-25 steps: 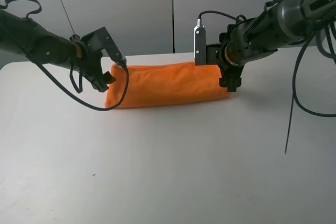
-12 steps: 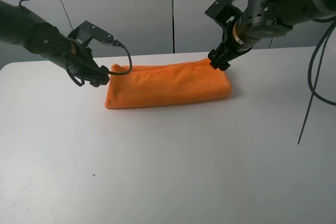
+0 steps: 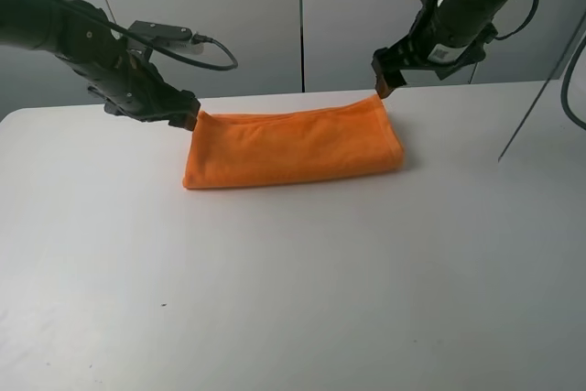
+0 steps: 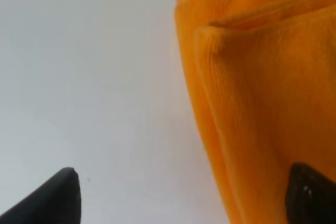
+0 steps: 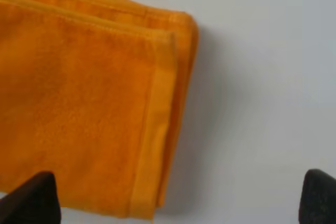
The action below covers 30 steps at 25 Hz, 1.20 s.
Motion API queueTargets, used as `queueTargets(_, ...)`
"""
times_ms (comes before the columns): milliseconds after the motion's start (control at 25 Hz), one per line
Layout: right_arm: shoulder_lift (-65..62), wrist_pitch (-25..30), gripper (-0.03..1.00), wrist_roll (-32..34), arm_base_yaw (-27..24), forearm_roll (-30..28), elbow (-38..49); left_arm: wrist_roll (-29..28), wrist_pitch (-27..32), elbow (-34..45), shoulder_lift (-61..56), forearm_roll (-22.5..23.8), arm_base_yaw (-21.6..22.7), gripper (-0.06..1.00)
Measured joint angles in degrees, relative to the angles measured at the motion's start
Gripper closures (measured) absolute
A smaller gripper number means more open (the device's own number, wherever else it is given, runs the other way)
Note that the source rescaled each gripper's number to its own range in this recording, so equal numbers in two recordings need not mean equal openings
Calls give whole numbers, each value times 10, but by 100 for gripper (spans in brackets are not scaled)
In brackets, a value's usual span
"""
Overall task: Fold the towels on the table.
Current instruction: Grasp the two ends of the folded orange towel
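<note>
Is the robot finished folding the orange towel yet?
Partly. Done: the towel lies on the table folded into a long strip, with layers stacked at its ends. In hand: nothing; the left gripper and right gripper are both open by its far corners. Left: probably one more fold, end to end, to make it shorter.

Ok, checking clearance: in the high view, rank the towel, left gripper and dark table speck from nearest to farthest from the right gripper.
From the right gripper:
1. Towel, its back right corner just by it.
2. Left gripper, at the towel's left end.
3. Dark speck, front left of the table.
</note>
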Motion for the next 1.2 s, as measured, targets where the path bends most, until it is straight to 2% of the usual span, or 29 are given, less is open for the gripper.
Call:
queueTargets(80, 0, 24, -1, -32, -4, 51, -16, 29, 20, -14, 20, -41, 8, -5)
queueTargets(240, 9, 46, -1, -62, -7, 103, -25, 72, 31, -25, 48, -115, 22, -5)
queueTargets(560, 37, 57, -1, -66, -7, 122, -25, 102, 13, -28, 72, -160, 26, -5)
queueTargets(760, 37, 55, -1, -71, -7, 130, -25, 174, 6, -28, 75, -219, 26, -5)
queueTargets(960, 49, 48, -1, -79, -7, 136, -25, 187, -22, -29, 76, -228, 26, -5)
queueTargets(1200, 86, 32, -1, -81, -7, 136, -27, 187, -17, -29, 110, -228, 26, -5)
